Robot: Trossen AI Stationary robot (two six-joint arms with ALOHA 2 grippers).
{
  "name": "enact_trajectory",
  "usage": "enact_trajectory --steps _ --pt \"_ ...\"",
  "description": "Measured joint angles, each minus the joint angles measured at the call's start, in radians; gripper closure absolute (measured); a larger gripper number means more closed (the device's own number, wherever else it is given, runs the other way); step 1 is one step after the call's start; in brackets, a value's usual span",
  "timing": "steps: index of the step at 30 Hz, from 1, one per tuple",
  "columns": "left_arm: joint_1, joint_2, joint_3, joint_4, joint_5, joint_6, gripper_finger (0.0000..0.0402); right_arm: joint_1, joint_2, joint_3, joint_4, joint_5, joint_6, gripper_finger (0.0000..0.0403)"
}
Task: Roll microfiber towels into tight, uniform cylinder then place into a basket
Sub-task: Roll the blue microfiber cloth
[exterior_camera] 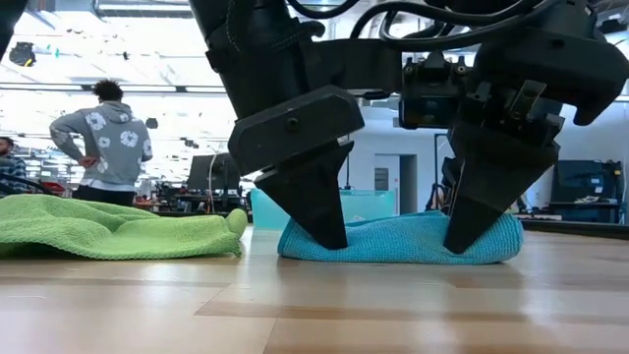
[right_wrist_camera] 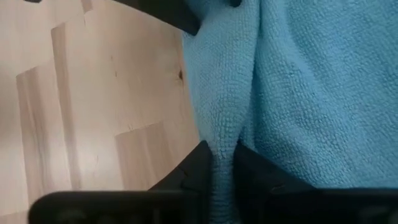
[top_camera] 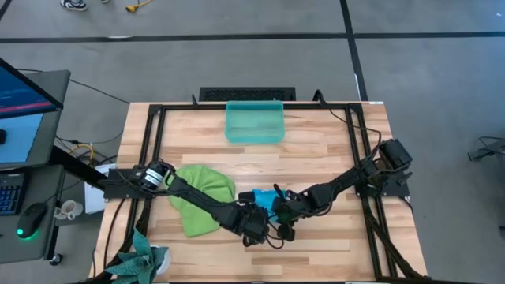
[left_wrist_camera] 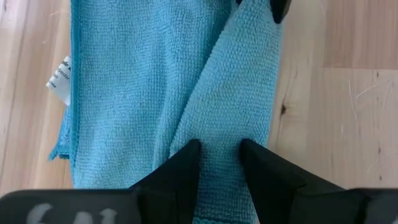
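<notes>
Left gripper (left_wrist_camera: 219, 163): fingers pinching a raised fold of the blue towel (left_wrist_camera: 143, 87), tips down on the tabletop (left_wrist_camera: 348, 93).
Right gripper (right_wrist_camera: 219, 167): fingers nearly together, gripping a ridge of the same towel between them.
Blue towel: lies bunched flat under both sets of fingers, which stand side by side along it; white tag at one edge.
Green towel (top_camera: 201, 197): crumpled just to the left of the left fingers, under the left arm.
Basket (top_camera: 255, 122): well past both fingers at the far edge.
Person (exterior_camera: 101, 138): standing in the room behind.
</notes>
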Motion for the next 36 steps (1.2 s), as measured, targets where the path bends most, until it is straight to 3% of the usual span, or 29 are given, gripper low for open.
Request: enact_trajectory --steps 10,16,23,28,32,36 --pt "0.0 0.002 -0.003 0.009 0.011 0.0 0.0283 -0.014 -0.007 0.002 -0.01 -0.028 -0.022 0.025" --pt "0.0 0.002 -0.004 0.011 0.018 -0.001 0.0283 -0.015 -0.083 -0.003 -0.091 -0.015 -0.059 0.0243" --pt "-0.001 0.002 -0.004 0.016 0.019 -0.007 0.0283 -0.002 -0.246 -0.002 -0.273 0.183 -0.083 0.0258" --pt "-0.002 0.002 -0.005 0.017 0.019 -0.011 0.0283 0.097 -0.346 -0.019 -0.337 0.368 -0.086 0.0264" --pt "-0.002 0.002 -0.005 0.021 0.019 -0.011 0.0283 0.217 -0.36 -0.085 -0.237 0.477 -0.11 0.0264" --pt "-0.002 0.002 -0.005 0.029 0.019 -0.011 0.0283 0.288 -0.302 -0.147 -0.054 0.507 -0.171 0.0261"
